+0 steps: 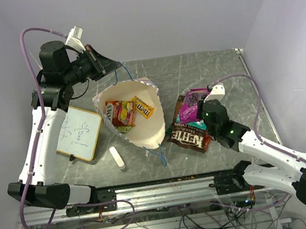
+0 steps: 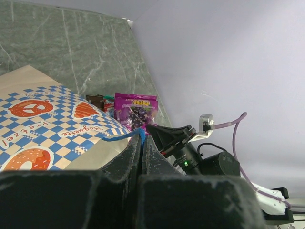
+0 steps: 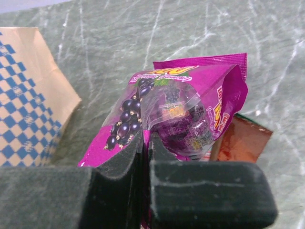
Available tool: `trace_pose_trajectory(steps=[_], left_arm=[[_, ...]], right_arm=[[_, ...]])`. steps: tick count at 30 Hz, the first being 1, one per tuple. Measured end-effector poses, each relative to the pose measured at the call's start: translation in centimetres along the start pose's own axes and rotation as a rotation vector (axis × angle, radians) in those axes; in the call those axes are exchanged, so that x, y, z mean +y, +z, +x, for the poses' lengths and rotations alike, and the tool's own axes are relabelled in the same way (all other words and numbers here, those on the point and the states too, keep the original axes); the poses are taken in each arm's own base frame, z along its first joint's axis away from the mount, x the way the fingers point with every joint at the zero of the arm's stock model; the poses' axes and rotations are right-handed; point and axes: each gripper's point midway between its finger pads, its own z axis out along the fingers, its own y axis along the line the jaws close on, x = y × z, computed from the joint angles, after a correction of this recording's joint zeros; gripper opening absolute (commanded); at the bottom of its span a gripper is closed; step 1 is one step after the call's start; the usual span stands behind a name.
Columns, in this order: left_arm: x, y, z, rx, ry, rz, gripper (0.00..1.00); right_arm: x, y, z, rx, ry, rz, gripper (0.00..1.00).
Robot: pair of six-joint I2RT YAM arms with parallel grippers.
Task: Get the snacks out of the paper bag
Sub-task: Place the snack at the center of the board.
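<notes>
Snacks are being unloaded: your right jaws are gripping, almost closed, the purple grape packet above the surface beside the paper bag. Your left jaws are pinching shut on its blue cord handle. A red packet and a yellow M&M's packet are lying inside the bag. Next, judging by this, you are releasing the grape packet, then reaching in.

Place: a robotics lab test cell, not a home.
Walls: plain pale panels box in the grey marbled counter.
Near edge: an aluminium rail carries the white left arm and right arm.
Underneath: loose wiring hangs in tangles.
Cabling: a purple cable loops overhead.
</notes>
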Motion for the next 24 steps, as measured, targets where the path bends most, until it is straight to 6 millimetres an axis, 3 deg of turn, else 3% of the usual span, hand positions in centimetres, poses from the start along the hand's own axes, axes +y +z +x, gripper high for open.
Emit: trace_pose_trajectory(steps=[8, 15, 20, 24], left_arm=[[-0.4, 0.0, 0.0, 0.003, 0.002, 0.019, 0.07], [-0.3, 0.1, 0.4, 0.019, -0.002, 0.029, 0.07], [-0.4, 0.0, 0.6, 0.025, -0.002, 0.037, 0.07], [-0.3, -0.3, 1.1, 0.033, -0.01, 0.038, 0.07]], right_arm=[[0.0, -0.9, 2.7, 0.024, 0.182, -0.037, 0.0], [-0.9, -1.2, 5.3, 0.069, 0.268, -0.006, 0.38], [-1.3, -1.7, 7.6, 0.161, 0.25, 0.016, 0.49], [-1.5, -2.5, 8.0, 0.216, 0.217, 0.017, 0.66]])
